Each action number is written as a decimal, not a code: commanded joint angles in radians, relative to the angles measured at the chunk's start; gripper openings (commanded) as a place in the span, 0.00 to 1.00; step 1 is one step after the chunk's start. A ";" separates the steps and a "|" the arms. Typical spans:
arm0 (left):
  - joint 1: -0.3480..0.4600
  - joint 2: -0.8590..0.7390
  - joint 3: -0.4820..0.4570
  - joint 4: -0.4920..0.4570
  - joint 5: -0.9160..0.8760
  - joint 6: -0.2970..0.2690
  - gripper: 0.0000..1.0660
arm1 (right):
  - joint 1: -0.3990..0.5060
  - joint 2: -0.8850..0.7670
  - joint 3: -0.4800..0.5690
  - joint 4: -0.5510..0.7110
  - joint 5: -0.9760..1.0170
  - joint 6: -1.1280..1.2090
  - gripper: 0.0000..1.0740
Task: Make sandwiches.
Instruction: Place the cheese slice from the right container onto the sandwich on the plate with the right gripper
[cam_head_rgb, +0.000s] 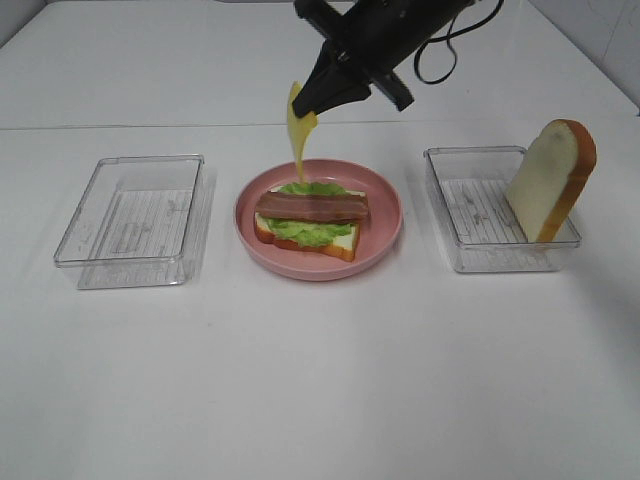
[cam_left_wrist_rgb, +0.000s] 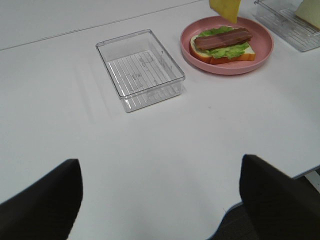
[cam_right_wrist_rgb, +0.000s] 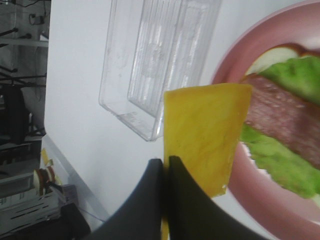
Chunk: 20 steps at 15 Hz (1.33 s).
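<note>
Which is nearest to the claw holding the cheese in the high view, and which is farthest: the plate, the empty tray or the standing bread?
From the right claw, holding the cheese:
1. plate: just below it, in the middle.
2. empty tray: off to the left.
3. standing bread: far right, leaning in the other tray.

You're in what looks like a robotics lab, not a kitchen: a plain white table, clear plastic trays, and metal racking beyond its edge.
</note>
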<state>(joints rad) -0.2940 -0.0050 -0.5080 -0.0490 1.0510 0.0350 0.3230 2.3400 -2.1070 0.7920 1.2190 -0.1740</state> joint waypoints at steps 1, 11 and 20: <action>0.001 -0.023 0.004 0.005 -0.010 -0.001 0.76 | 0.040 0.046 -0.004 0.084 0.026 -0.032 0.00; 0.001 -0.023 0.004 0.005 -0.010 -0.001 0.76 | 0.019 0.110 -0.011 -0.065 -0.023 0.067 0.00; 0.001 -0.023 0.004 0.005 -0.010 -0.001 0.76 | 0.014 0.110 -0.011 -0.271 -0.059 0.146 0.14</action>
<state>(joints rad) -0.2940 -0.0050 -0.5080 -0.0490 1.0510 0.0350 0.3390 2.4540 -2.1150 0.5240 1.1640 -0.0340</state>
